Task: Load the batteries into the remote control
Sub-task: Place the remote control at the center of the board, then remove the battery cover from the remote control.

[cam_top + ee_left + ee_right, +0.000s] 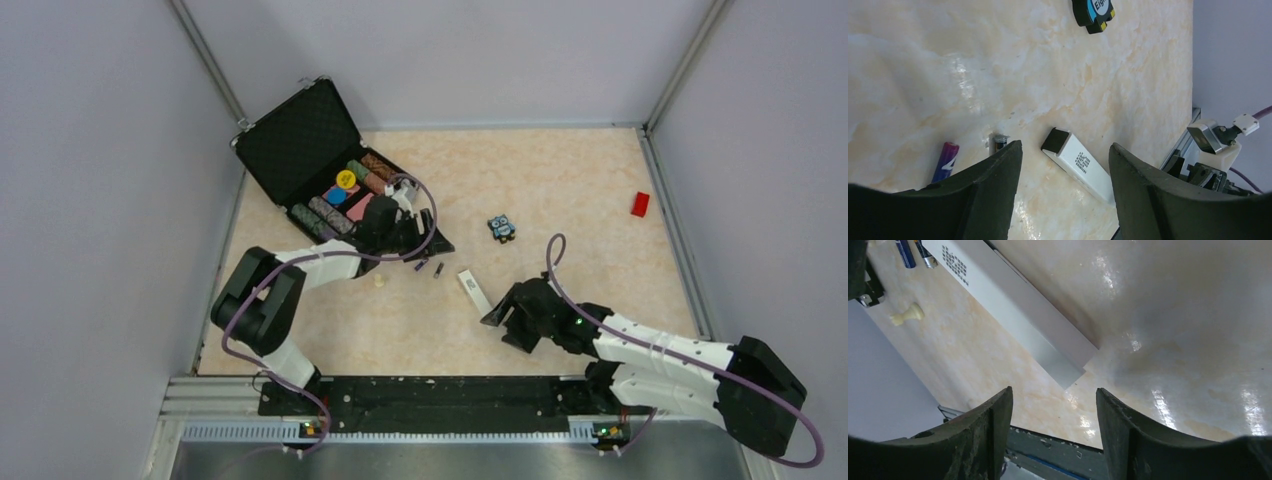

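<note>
- The remote control (1013,305) lies flat on the table (1198,340), its near end just ahead of the right gripper (1053,396), jaws apart and empty, likely lined up to steady it
- The batteries (948,161) lie loose beside its dark end, close by the left gripper (1065,150), released and holding nothing, seemingly poised to pick one

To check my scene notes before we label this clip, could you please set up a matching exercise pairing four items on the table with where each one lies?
Things:
1 remote control
2 batteries
3 red block
4 open black case

Places:
A far-left corner of the table
B alone near the right edge
C mid-table, lying diagonally
D side by side, just left of the remote control

Pairs: 1-C; 2-D; 3-B; 4-A
</note>
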Controlling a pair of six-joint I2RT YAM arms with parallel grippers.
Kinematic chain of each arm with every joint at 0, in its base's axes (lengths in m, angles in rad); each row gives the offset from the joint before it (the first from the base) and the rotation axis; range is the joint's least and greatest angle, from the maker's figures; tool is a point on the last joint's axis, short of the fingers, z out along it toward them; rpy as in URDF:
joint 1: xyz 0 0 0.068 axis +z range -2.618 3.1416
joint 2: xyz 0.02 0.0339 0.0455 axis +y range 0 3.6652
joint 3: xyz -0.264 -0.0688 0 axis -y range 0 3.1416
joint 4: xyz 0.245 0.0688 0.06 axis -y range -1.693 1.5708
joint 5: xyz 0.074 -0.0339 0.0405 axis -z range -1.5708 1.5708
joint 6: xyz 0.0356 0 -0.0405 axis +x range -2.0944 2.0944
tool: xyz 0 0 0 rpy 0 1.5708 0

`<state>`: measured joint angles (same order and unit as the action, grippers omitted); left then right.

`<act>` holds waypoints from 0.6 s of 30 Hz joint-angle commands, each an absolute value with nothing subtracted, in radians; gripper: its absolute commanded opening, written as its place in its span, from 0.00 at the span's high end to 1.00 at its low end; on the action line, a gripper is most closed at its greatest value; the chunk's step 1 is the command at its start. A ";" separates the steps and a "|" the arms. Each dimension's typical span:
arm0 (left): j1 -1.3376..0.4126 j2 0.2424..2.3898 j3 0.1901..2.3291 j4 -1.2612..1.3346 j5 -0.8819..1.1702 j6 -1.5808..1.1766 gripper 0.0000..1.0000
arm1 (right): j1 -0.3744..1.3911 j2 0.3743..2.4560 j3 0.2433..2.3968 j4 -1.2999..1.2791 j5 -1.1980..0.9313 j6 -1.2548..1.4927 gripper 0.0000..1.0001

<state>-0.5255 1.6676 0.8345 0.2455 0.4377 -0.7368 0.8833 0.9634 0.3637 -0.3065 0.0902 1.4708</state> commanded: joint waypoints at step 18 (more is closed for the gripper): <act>-0.594 1.772 0.870 0.367 0.509 -0.704 0.35 | 0.878 0.898 0.279 -0.197 0.169 1.626 0.61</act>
<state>-0.5854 1.7538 0.8474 0.3164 0.4931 -0.7280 0.8825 0.9180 0.2859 -0.2302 0.1261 1.5967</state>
